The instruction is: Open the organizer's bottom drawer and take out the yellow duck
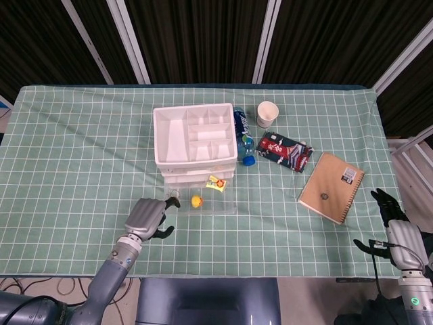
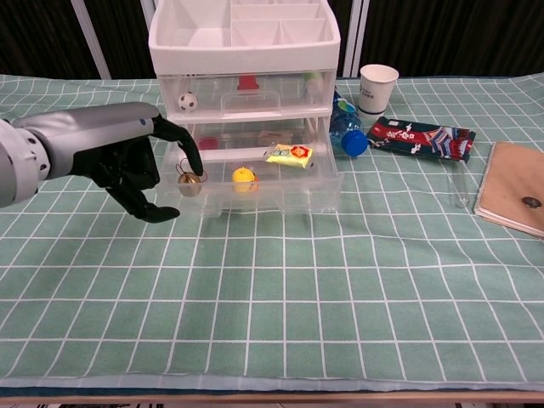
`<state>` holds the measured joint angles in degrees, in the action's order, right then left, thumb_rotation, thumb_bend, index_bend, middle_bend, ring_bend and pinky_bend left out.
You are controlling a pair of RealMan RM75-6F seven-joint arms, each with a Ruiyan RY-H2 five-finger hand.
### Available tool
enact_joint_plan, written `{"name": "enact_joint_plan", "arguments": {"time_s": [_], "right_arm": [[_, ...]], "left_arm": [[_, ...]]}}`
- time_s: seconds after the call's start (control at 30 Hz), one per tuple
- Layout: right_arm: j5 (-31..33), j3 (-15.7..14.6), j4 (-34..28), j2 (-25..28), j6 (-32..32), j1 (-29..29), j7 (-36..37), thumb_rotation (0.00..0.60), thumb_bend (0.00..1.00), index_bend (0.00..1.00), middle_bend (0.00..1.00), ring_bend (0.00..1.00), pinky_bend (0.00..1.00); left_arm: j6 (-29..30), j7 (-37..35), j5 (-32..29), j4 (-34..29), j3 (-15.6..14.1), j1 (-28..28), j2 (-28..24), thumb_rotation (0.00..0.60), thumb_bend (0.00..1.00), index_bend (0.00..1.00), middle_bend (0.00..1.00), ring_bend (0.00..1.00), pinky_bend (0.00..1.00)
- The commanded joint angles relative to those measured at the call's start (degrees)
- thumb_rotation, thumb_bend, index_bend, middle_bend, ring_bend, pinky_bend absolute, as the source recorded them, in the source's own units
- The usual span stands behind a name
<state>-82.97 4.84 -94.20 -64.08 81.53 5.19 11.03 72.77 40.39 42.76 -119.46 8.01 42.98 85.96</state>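
Yellow duck [image 2: 244, 176] sits in the pulled-out bottom drawer [image 2: 263, 189] of the white organizer [image 2: 245, 51], about mid-drawer, with a yellow snack packet [image 2: 289, 153] at its 2 o'clock and a small gold bell [image 2: 189, 184] at its 9 o'clock near the drawer's left front corner. Same duck in head view [image 1: 196, 201]. My left hand [image 2: 136, 170] is at 9 o'clock of the drawer, just beside its left end; one of its fingers [image 2: 185, 151] is stretched toward the drawer's left rim by the bell, others curled under. Holding nothing that I can see; contact with the rim unclear. My right hand [image 1: 396, 230] is well apart at the counter's [image 2: 280, 306] far right edge, fingers loosely apart, empty. Upper drawer [image 2: 246, 89] shut, small soccer ball [image 2: 186, 100] inside. At 3 o'clock of the organizer: blue bottle [image 2: 347, 132], paper cup [image 2: 377, 87], dark snack pouch [image 2: 421, 138], then brown notebook [image 2: 517, 200].
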Motion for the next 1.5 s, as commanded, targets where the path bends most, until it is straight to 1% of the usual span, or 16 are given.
{"name": "enact_joint_plan", "arguments": {"time_s": [0.03,0.2,0.3,0.4,0.5,0.6,0.8,0.93,1.1,1.5], "right_arm": [[0.00,-0.01,-0.01,0.01,-0.02,0.00,0.00,0.600,0.03,0.00,0.00,0.00,0.22],[0.04,-0.02,-0.04,0.01,-0.06,0.00,-0.01,0.600,0.03,0.00,0.00,0.00,0.22],[0.06,-0.04,-0.05,0.02,-0.13,0.01,-0.04,0.600,0.03,0.00,0.00,0.00,0.22],[0.13,-0.01,-0.06,0.02,-0.15,0.02,-0.09,0.600,0.03,0.00,0.00,0.00,0.22],[0.30,0.01,-0.13,0.04,-0.28,0.03,-0.13,0.600,0.03,0.00,0.00,0.00,0.22],[0.35,0.02,-0.16,0.06,-0.32,0.04,-0.11,0.600,0.03,0.00,0.00,0.00,0.22],[0.41,0.01,-0.20,0.11,-0.45,0.07,-0.07,0.600,0.03,0.00,0.00,0.00,0.22],[0.47,0.03,-0.22,0.12,-0.48,0.06,-0.09,0.600,0.03,0.00,0.00,0.00,0.22],[0.68,0.10,-0.22,0.14,-0.59,0.08,0.01,0.600,0.03,0.00,0.00,0.00,0.22],[0.89,0.16,-0.33,0.21,-0.76,0.09,0.21,0.600,0.03,0.00,0.00,0.00,0.22]], "left_arm": [[0.20,0.00,1.24,0.16,0.58,0.48,0.14,0.600,0.17,0.30,1.00,1.00,1.00],[-1.20,1.41,1.64,-0.47,2.47,2.63,-0.65,0.600,0.19,0.31,1.00,1.00,1.00],[-4.34,4.44,0.29,0.24,4.51,6.01,-2.66,0.600,0.20,0.32,1.00,1.00,1.00],[-7.82,8.80,0.08,2.23,5.15,9.75,-4.67,0.600,0.20,0.35,1.00,1.00,1.00],[-12.13,14.33,0.06,5.15,4.41,14.04,-6.85,0.600,0.20,0.36,1.00,1.00,1.00],[-14.80,16.86,-0.50,7.03,3.86,16.58,-7.94,0.600,0.20,0.36,1.00,1.00,1.00],[-19.51,18.09,-2.86,11.17,3.10,20.62,-8.13,0.600,0.20,0.37,1.00,1.00,1.00],[-21.82,18.32,-4.21,13.75,1.93,22.92,-7.27,0.600,0.20,0.37,1.00,1.00,1.00],[-22.98,18.49,-6.43,16.05,0.46,25.10,-6.04,0.600,0.20,0.38,1.00,1.00,1.00],[-22.74,17.11,-9.32,18.80,-1.75,28.03,-3.90,0.600,0.20,0.39,1.00,1.00,1.00]]}}
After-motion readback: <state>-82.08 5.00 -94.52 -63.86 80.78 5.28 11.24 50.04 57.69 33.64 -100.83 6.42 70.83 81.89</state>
